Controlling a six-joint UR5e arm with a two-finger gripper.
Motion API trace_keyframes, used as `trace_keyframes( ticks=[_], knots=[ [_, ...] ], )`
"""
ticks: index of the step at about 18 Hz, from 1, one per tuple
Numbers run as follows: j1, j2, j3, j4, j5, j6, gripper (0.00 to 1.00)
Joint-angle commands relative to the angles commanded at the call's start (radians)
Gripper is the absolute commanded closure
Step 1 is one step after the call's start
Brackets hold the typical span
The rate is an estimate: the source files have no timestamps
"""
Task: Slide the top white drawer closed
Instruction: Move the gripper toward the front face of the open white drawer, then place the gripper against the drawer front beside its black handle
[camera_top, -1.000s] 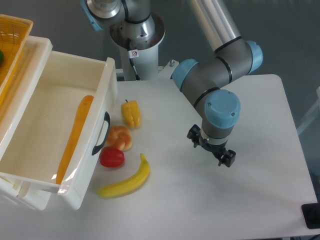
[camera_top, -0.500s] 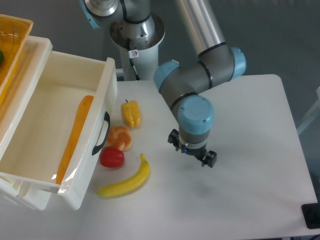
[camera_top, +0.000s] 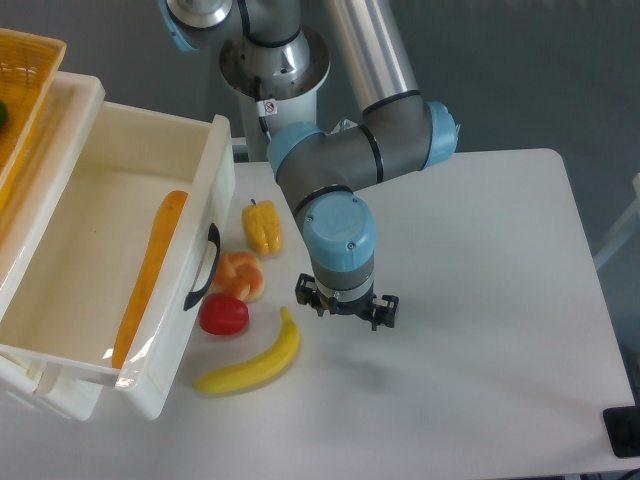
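Note:
The top white drawer (camera_top: 190, 330) stands pulled far out at the left, its front panel carrying a black curved handle (camera_top: 203, 267). Inside it lies a long orange carrot-like piece (camera_top: 150, 275). My gripper (camera_top: 345, 305) hangs over the table to the right of the drawer front, about a hand's width from the handle, pointing down. Its two dark fingers are spread apart with nothing between them.
Between the gripper and the drawer front lie a banana (camera_top: 255, 362), a red tomato (camera_top: 223, 314), an orange-and-white piece (camera_top: 241, 274) and a yellow pepper (camera_top: 262, 227). A yellow mesh basket (camera_top: 22, 90) sits at the top left. The robot base (camera_top: 272, 70) stands behind.
The arm has swung left across the table, bringing the gripper from the middle right to just beside the banana's tip. The drawer and the food items have not moved.

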Motion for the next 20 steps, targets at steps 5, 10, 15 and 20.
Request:
trace_keyframes(
  ticks=[5, 10, 15, 20],
  knots=[
    [0.020, 0.048, -0.006, -0.023, -0.211, -0.003, 1.00],
    [0.020, 0.092, -0.008, -0.242, -0.351, 0.145, 1.00],
    [0.014, 0.121, -0.009, -0.344, -0.448, 0.167, 1.00],
    [0.002, 0.140, -0.009, -0.368, -0.532, 0.167, 1.00]
  ],
)
